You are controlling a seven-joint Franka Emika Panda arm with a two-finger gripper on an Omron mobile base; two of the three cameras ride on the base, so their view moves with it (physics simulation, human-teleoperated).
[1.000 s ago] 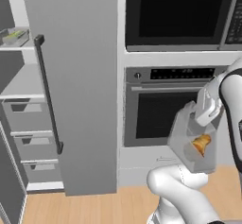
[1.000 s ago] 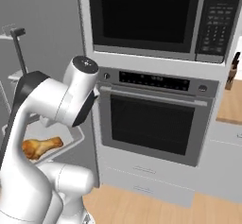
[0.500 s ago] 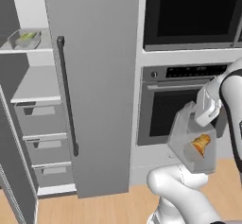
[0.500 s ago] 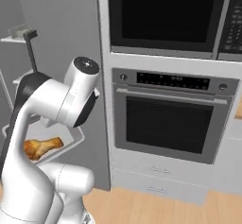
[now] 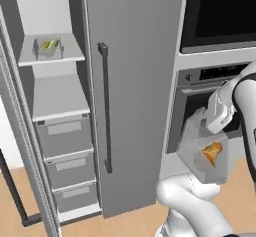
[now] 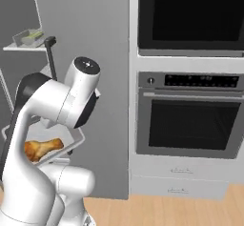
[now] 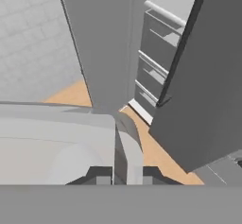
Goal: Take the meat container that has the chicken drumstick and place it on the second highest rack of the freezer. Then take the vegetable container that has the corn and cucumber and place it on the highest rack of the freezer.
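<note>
The clear meat container (image 5: 200,153) hangs at my right side with the orange chicken drumstick (image 5: 212,152) inside, and my gripper (image 5: 206,120) is shut on its upper rim. From the right base view the same meat container (image 6: 71,141) and drumstick (image 6: 42,148) peek out behind my arm. In the hand view the container's rim (image 7: 71,124) runs between the fingertips of my gripper (image 7: 126,171). The vegetable container (image 5: 48,46) with green and yellow pieces sits on the freezer's upper shelf (image 5: 55,59); the vegetable container (image 6: 29,36) is also at upper left in the right base view.
The freezer stands open at the left, with a bare lower shelf (image 5: 57,101) and several drawers (image 5: 65,136) under it. A grey door with a dark handle (image 5: 105,106) stands between the open freezer and the oven. The oven (image 6: 188,120) and microwave (image 6: 190,17) are to the right.
The whole scene has slid rightward in both base views as the base drove left, so more of the freezer interior shows. The arm keeps the meat container in the same pose.
</note>
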